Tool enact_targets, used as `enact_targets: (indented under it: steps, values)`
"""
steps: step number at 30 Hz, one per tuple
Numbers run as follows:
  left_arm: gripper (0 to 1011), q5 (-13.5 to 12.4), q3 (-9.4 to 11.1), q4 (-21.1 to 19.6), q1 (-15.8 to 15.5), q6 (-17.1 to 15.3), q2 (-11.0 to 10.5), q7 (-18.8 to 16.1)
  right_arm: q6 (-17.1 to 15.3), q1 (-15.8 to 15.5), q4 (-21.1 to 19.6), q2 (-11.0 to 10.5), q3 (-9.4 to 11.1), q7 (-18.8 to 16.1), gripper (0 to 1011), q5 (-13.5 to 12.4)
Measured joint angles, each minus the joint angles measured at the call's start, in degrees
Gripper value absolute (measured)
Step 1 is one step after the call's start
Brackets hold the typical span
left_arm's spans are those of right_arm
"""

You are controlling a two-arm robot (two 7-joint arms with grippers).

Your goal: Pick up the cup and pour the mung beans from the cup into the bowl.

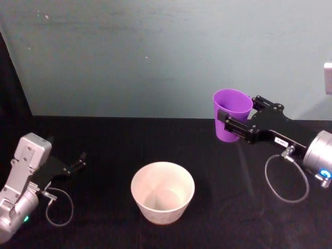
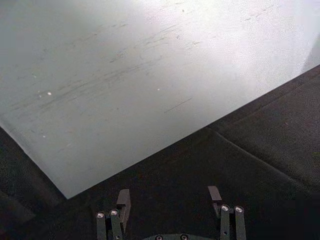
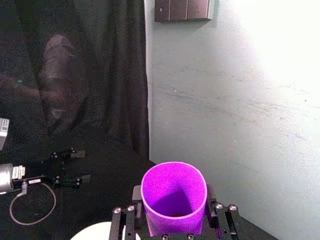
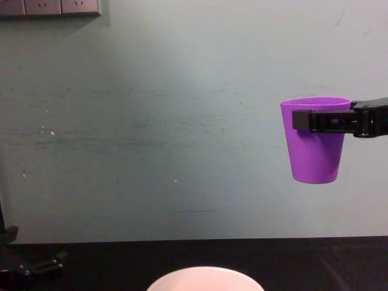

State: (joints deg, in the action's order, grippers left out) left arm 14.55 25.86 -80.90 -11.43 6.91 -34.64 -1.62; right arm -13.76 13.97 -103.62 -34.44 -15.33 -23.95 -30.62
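The purple cup (image 1: pixel 231 114) hangs upright in the air to the right of and above the bowl, with my right gripper (image 1: pixel 234 123) shut on its upper wall. From the side the cup (image 4: pixel 314 140) is well above the table, level and untilted. The right wrist view looks down into the cup (image 3: pixel 173 196), where a few dark specks lie at the bottom. The pinkish-white bowl (image 1: pixel 162 190) stands on the black table near the front centre, and its rim (image 4: pixel 203 276) shows low in the chest view. My left gripper (image 1: pixel 78 163) rests open at the left, holding nothing.
A black cloth covers the table (image 1: pixel 104 140), which ends at a pale green wall (image 1: pixel 155 52). Cable loops (image 1: pixel 287 178) hang by both wrists. A wall socket plate (image 4: pixel 48 7) sits high on the wall.
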Motion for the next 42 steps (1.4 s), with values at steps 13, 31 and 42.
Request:
enact_targets:
  steps: [13, 31, 42]
  values:
    - [1004, 0.0, 0.0, 0.0, 0.0, 0.0, 0.0, 0.0, 0.1, -0.1, 0.1, 0.1, 0.1, 0.0, 723, 0.1]
    - [1004, 0.0, 0.0, 0.0, 0.0, 0.0, 0.0, 0.0, 0.2, -0.1, 0.1, 0.1, 0.1, 0.0, 723, 0.2]
    - [1004, 0.0, 0.0, 0.0, 0.0, 0.0, 0.0, 0.0, 0.2, -0.1, 0.1, 0.1, 0.1, -0.1, 723, 0.2]
